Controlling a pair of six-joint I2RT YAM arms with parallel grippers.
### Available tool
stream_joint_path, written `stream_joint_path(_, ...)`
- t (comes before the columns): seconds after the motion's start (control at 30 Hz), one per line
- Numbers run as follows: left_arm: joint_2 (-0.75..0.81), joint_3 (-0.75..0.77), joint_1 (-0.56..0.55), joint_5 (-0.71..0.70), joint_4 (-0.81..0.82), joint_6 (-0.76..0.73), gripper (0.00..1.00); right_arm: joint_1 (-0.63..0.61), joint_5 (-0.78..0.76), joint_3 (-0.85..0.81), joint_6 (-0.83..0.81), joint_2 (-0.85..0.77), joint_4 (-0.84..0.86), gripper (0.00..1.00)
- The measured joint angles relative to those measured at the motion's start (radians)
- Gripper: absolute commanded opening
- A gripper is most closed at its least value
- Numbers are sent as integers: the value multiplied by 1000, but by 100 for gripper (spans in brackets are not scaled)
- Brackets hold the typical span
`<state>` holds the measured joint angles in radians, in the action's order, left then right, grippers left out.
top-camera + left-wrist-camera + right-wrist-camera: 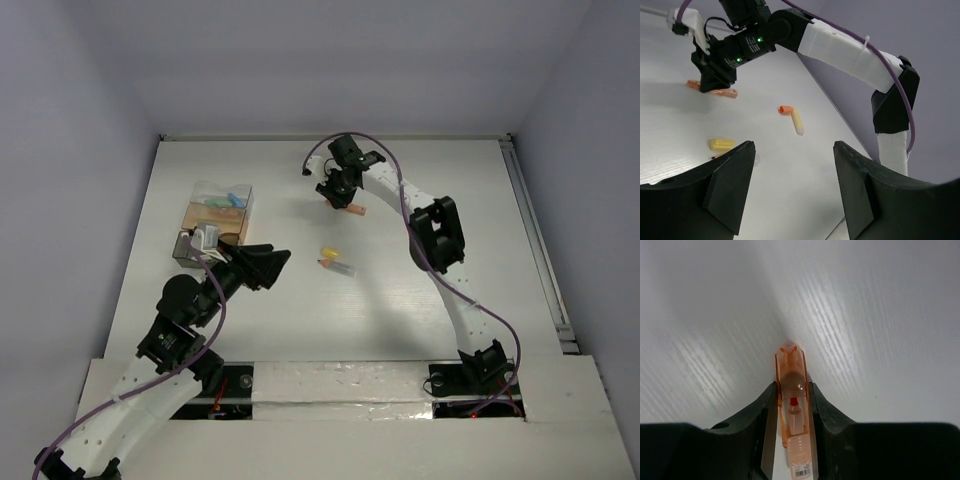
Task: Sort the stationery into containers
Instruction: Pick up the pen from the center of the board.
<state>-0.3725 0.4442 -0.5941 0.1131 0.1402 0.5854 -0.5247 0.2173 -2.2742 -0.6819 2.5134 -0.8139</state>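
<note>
**Lifting the orange pen cleanly**

Far across the table (280, 330), the right claw (791, 390) is pinched narrow on the pen (791, 371), which seems to lie flat on the surface. It should rise straight up before swinging toward the box (215, 215), well apart at the left. The left claw (792, 167) waits beside the box, wide and empty. Yellow pieces (335, 260) lie nearer the front, so carry the pen clear of them. The far edge is near the grip. There is more open room on the near side.

Orange highlighter (791, 410) flat; yellow piece (721, 144) nearby; container (247, 212) holds blue, green pieces (232, 199).
</note>
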Motion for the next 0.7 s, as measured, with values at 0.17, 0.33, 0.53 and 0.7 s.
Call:
stream_joint_path(0.17,-16,-54,0,34,55,33,60,0,-47,94,134,-41,153,0)
stream_joint_path(0.33,-83,-88,0,53,108,53,60,0,-108,315,334,-198,346,0)
stream_joint_path(0.53,-165,-98,0,51,189,60,60,0,-143,665,616,-579,609,0)
stream_joint_path(0.7,-229,-98,0,36,256,52,59,0,-130,967,872,-924,863,0)
